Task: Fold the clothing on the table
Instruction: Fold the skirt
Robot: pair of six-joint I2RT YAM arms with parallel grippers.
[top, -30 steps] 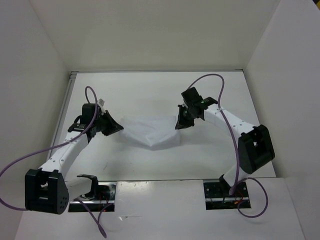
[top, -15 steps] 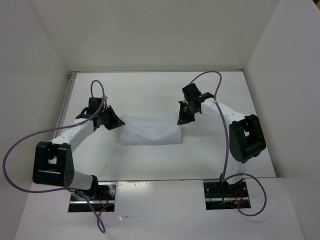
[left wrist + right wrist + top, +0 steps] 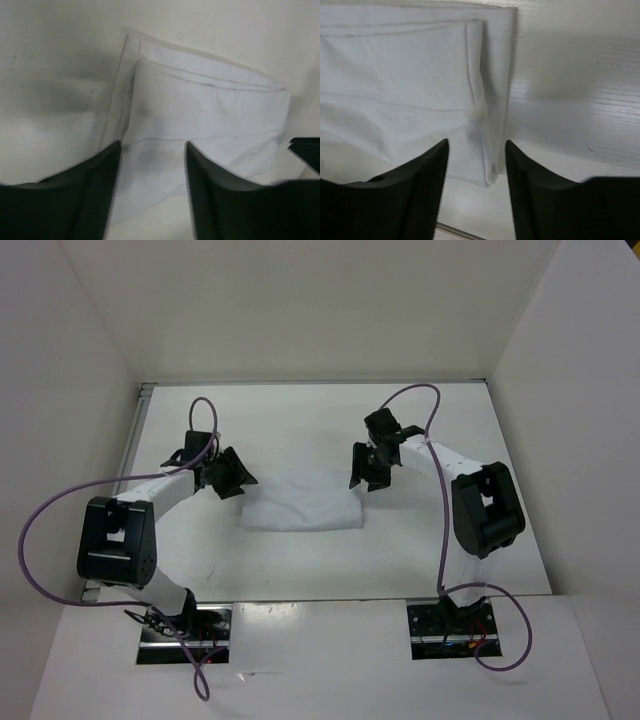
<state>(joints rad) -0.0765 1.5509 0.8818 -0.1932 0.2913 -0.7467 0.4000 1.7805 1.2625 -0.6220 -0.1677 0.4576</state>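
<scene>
The clothing (image 3: 303, 505) lies in the middle of the table (image 3: 300, 425) as a flat white rectangle, folded in layers. My left gripper (image 3: 238, 478) hovers at its left end, open, and in the left wrist view the left gripper (image 3: 152, 145) has only slack cloth (image 3: 210, 115) lying beneath its spread fingers. My right gripper (image 3: 366, 474) hangs over the right end, also open. In the right wrist view the right gripper (image 3: 477, 142) straddles the layered right edge of the clothing (image 3: 395, 85) without pinching it.
Upright white walls close in the table on the left, back and right. A thin metal rail (image 3: 455, 231) runs along the left edge. Purple cables (image 3: 60, 515) loop off both arms. The right gripper's dark finger (image 3: 306, 150) shows at the cloth's far end.
Both grippers went from shut on the clothing to open, letting it go. The hanging corner now lies flat as a rectangle. Both arms swung farther from the near edge.
</scene>
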